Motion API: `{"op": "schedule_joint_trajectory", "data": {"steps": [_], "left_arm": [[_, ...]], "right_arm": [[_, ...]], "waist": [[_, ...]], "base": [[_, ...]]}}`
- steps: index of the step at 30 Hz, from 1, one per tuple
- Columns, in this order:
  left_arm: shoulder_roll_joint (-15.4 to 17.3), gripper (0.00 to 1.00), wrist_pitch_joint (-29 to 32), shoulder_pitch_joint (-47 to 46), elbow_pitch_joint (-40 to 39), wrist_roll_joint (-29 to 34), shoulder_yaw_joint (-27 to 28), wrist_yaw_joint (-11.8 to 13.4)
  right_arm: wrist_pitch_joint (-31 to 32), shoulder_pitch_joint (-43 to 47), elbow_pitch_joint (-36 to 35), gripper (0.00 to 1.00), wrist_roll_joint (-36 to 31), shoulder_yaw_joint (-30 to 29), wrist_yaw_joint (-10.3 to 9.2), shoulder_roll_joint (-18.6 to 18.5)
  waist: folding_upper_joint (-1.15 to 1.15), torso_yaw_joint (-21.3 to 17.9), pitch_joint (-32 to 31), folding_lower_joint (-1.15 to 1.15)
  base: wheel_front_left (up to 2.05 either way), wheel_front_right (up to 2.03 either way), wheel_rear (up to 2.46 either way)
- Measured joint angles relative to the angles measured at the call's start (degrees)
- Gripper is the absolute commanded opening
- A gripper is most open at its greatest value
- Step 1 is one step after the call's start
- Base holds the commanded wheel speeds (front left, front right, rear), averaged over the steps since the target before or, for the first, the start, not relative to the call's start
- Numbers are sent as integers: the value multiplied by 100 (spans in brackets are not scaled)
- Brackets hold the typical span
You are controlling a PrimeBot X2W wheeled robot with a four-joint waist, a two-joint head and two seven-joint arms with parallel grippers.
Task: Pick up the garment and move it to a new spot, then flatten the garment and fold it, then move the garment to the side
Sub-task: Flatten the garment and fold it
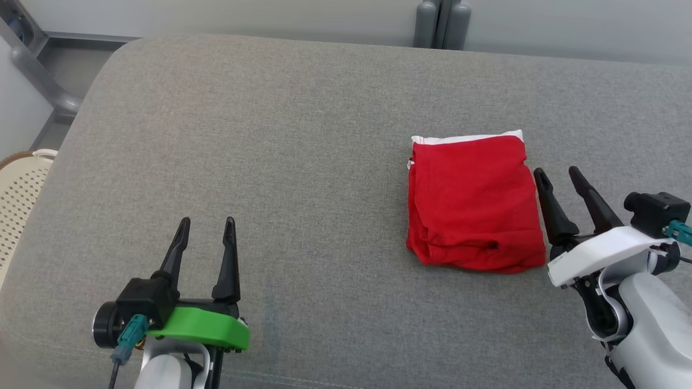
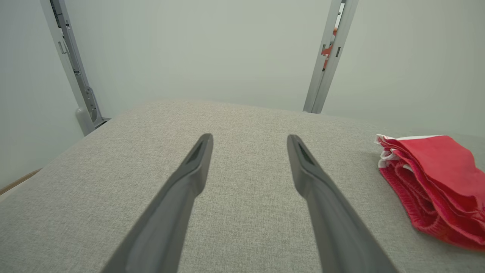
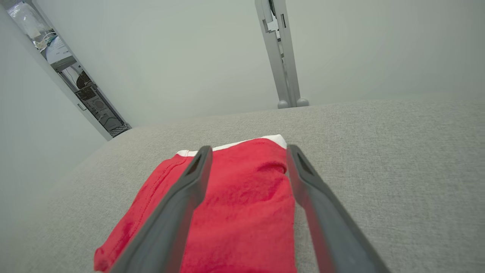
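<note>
Head view, item list.

1. Tabletop (image 1: 270,162): padded, covered in grey woven fabric, rounded corners, plain surface. It shows paler in the left wrist view (image 2: 151,125) and the right wrist view (image 3: 398,151).
2. Room: pale, plain wall (image 1: 243,16) beyond the garment's far side. A grey post (image 1: 442,24) stands against that wall, slightly left of the garment's line. A grey metal frame (image 1: 38,70) sits far to the garment's left, with a cream perforated basket (image 1: 21,189) below it off the tabletop's edge.
3. Garment (image 1: 473,202): red with a white band along its far edge, folded into a compact, roughly square stack. It lies flat on the tabletop. Layered folds show at its edge in the left wrist view (image 2: 435,182).
4. Right hand (image 1: 557,172): just beside the garment's right edge, at the near half of that edge, fingers pointing away from the robot. Its fingers are spread apart and hold nothing. In the right wrist view (image 3: 249,149) the garment (image 3: 242,204) lies under and between them; contact cannot be told.
5. Left hand (image 1: 208,221): well to the garment's left and nearer the robot, over bare fabric. Its fingers are spread wide and empty, likewise in its own wrist view (image 2: 250,138).
</note>
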Motion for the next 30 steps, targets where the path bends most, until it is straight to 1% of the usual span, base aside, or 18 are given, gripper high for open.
{"op": "schedule_joint_trajectory", "data": {"steps": [1,2,3,13,15,20,23,26,30], "left_arm": [[-1,100,0,-3,5,11,0,-15],[-1,100,0,-5,5,11,0,-16],[-1,100,0,-8,5,12,-4,-18],[-1,100,0,-160,41,-1,-216,-16],[0,100,0,-189,47,-10,-238,-11],[0,100,0,-229,55,-36,-285,15],[0,100,0,-230,59,-37,-294,42],[-1,100,0,-230,67,-33,-261,62],[-1,100,0,-229,82,22,-180,63]], "right_arm": [[0,13,-14,43,-96,-48,0,25],[0,39,-9,20,-202,-13,0,30],[0,67,9,0,-294,37,1,45],[0,-106,709,0,-434,579,0,532],[0,-151,801,0,-435,753,0,650],[0,-152,891,0,-495,1439,1,975],[0,-152,837,0,-537,1647,0,1081],[0,-175,658,0,-605,1561,0,1087],[0,-176,270,0,-790,1167,1,969]], "waist": [[0,1,9,0],[0,6,15,0],[0,12,24,0],[0,220,134,0],[0,266,157,0],[0,337,201,0],[0,309,205,0],[0,239,193,0],[0,94,150,0]], "base": [[0,0,0],[0,0,0],[0,0,0],[0,0,0],[0,0,0],[0,0,0],[0,0,0],[0,0,0],[0,0,0]]}}
